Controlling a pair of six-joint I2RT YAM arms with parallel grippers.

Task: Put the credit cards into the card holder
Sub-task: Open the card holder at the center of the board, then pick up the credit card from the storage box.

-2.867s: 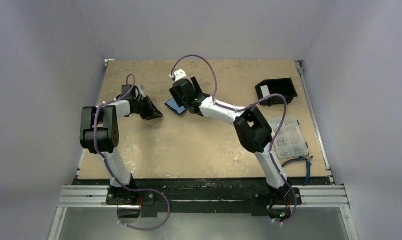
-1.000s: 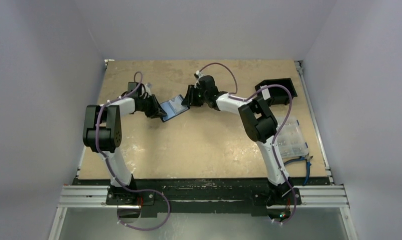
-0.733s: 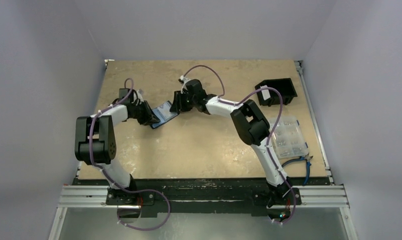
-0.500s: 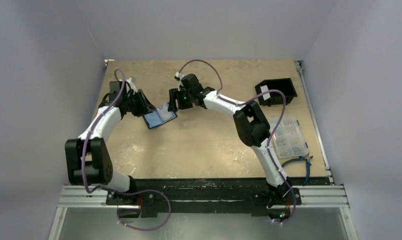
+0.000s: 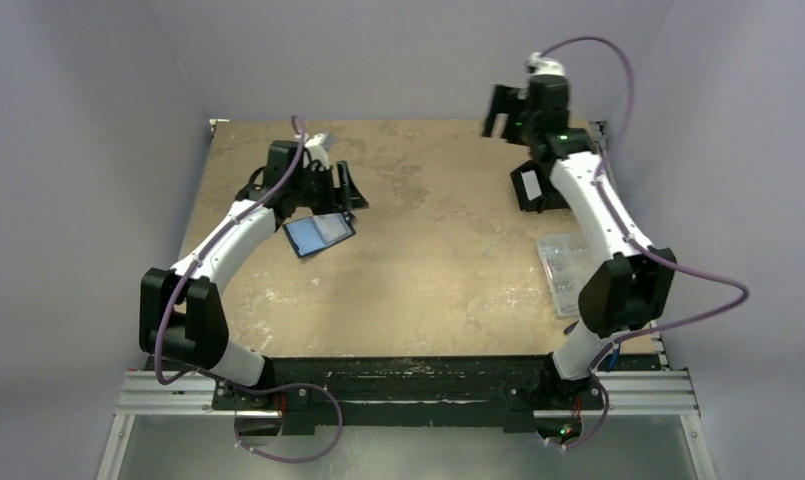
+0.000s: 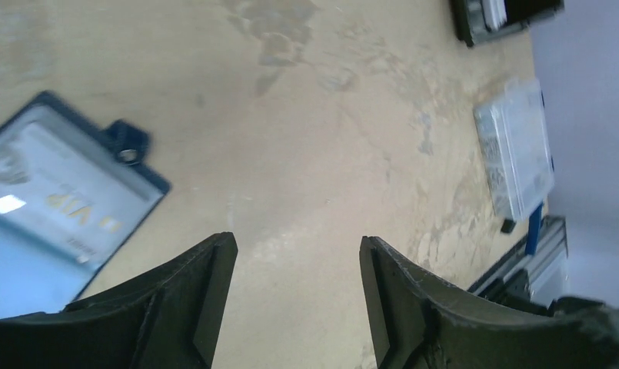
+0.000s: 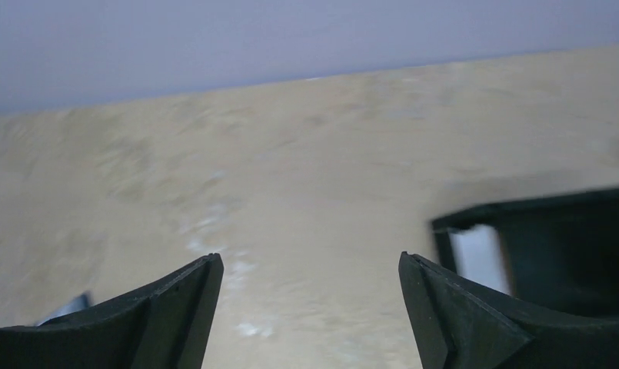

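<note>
Left gripper [image 5: 345, 186]: your jaws here are spread wide with nothing between them. In the left wrist view the gap frames only bare table [image 6: 306, 115].

Card holder [image 5: 319, 234]: it lies opened out flat on the table, left of centre, just on the near side of the left gripper's tips. The left wrist view puts it outside the gap, off to the side of one finger [image 6: 183, 307] and apart from it, with part of it cut off by the frame edge. It has a navy border, a small snap tab [image 6: 128, 146] at one corner, and a paler grey-blue inside. A pale card [image 6: 60, 192] with gold lettering sits on the open face. You cannot tell whether it is tucked into a slot or only lying on top.

Right gripper [image 5: 498, 110]: it is raised by the back wall [image 5: 408, 50] at the far right, well apart from the card holder. The jaws are parted and empty. The right wrist view shows table and wall between them.

Other things:
- Black box [image 5: 536, 190] with a white label: it is at the far right of the table, partly under your right arm, and sits to the right of the fingers in the right wrist view.
- Clear box [image 5: 561, 270]: it lies nearer along the right edge, partly hidden by the same arm.
- Blue handles [image 6: 534, 227]: they show just beside the clear box in the left wrist view. The tool itself is too small to make out.
</note>
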